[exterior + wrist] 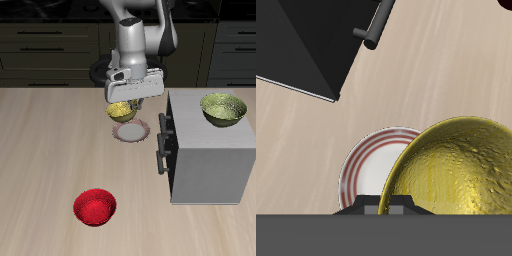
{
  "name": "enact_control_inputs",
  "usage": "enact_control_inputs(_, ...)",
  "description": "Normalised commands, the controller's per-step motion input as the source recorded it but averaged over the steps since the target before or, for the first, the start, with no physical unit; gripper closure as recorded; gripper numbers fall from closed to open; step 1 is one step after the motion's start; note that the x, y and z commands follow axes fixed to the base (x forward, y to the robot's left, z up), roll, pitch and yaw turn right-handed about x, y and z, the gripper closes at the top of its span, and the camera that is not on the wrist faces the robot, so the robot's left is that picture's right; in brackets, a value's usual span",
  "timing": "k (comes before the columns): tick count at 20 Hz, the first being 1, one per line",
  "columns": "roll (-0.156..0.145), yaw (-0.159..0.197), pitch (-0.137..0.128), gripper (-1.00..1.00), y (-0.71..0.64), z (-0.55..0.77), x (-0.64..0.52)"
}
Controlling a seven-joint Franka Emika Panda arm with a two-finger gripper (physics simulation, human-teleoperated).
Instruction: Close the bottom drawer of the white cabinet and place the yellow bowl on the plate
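Above round pink-rimmed plate [368, 165], gripper [121, 100] holds ribbed shiny yellow bowl [456, 170]

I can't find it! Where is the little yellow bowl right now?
The yellow bowl is up in the air, held by the gripper. It hangs just above the plate, which sits on the table beside the white cabinet.

Pale wood-grain desk [40, 150], lengthwise streaks, evenly lit with soft shadows. Behind it, a row of dark kitchen-style cabinets [50, 45] with long horizontal bar handles, under a dark countertop edge [45, 8]. No walls, windows or floor discernible beyond.
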Motion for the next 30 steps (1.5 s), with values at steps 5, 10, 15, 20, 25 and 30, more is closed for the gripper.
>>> enact_control_inputs(5, -0.006, -0.008, 0.031, 1.0, -0.08, -0.17, 0.0)
enact_control_inputs(10, 0.025, -0.012, 0.009, 1.0, 0.07, -0.14, 0.02)
enact_control_inputs(15, 0.018, -0.018, 0.034, 1.0, 0.12, -0.26, 0.07)
enact_control_inputs(20, 0.018, -0.015, 0.041, 1.0, 0.05, -0.21, 0.04)
enact_control_inputs(25, 0.032, 0.061, 0.011, 1.0, 0.14, -0.1, -0.04)
enact_control_inputs(30, -0.024, 0.011, 0.005, -1.0, -0.08, 0.02, 0.02)
